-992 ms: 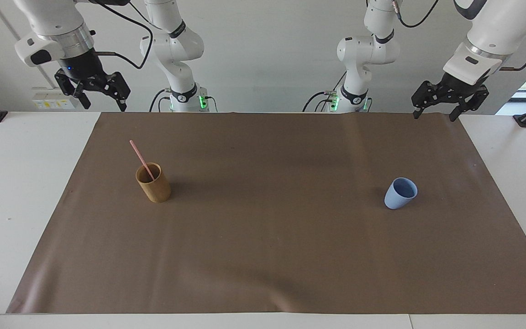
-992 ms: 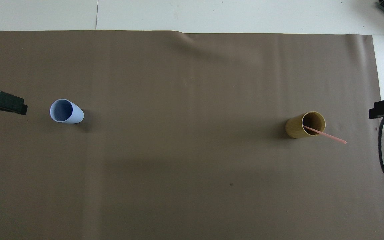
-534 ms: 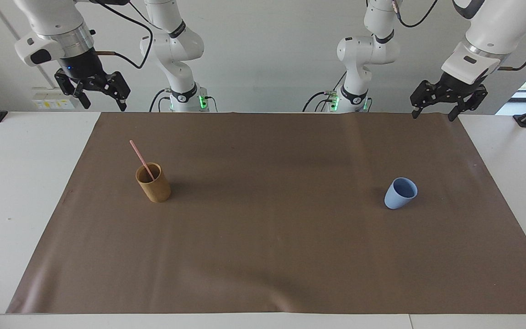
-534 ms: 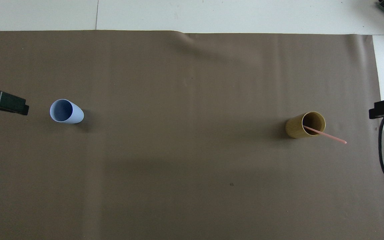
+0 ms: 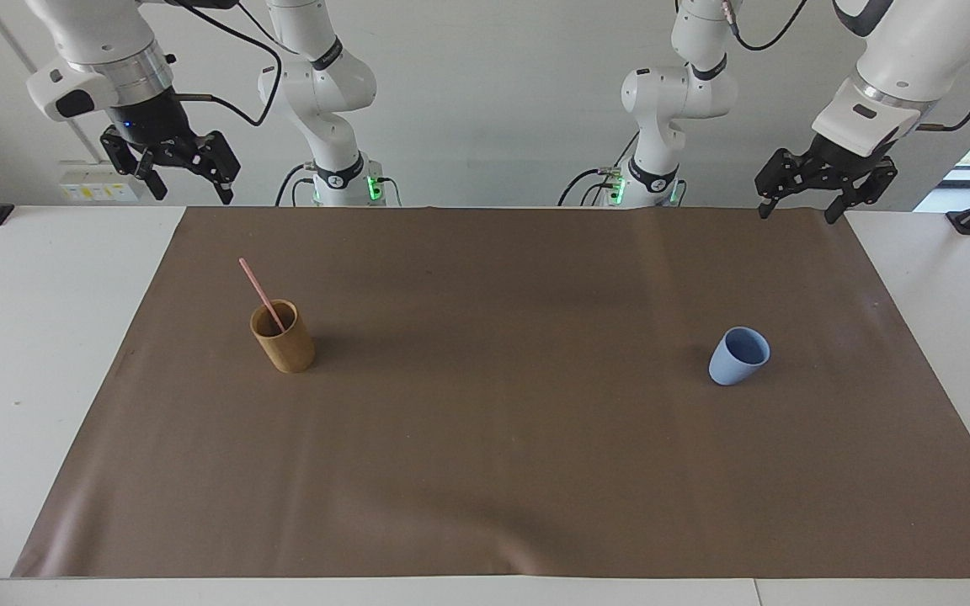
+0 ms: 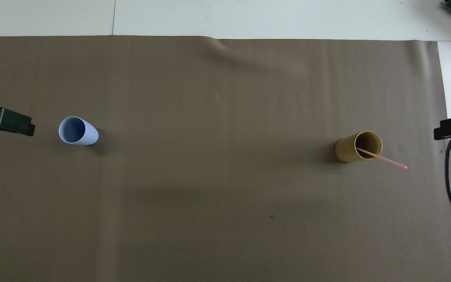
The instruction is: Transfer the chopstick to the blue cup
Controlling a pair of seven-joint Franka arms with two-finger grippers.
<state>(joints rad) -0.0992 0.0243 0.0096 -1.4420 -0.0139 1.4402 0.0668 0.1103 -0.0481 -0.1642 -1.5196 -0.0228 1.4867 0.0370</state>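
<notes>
One pale-pink chopstick stands slanted in a tan bamboo-like cup toward the right arm's end of the table, its top leaning out over the rim. It also shows in the overhead view, as does the tan cup. The light-blue cup stands empty toward the left arm's end, and its open mouth shows in the overhead view. My left gripper is open and empty, up in the air over the mat's edge. My right gripper is open and empty, raised over the mat's edge.
A brown mat covers most of the white table. A black cable hangs by the right gripper. Only the grippers' tips show in the overhead view, the left gripper's beside the blue cup.
My left gripper has shifted very slightly toward the blue cup. The right gripper, the cups and the chopstick have not moved.
</notes>
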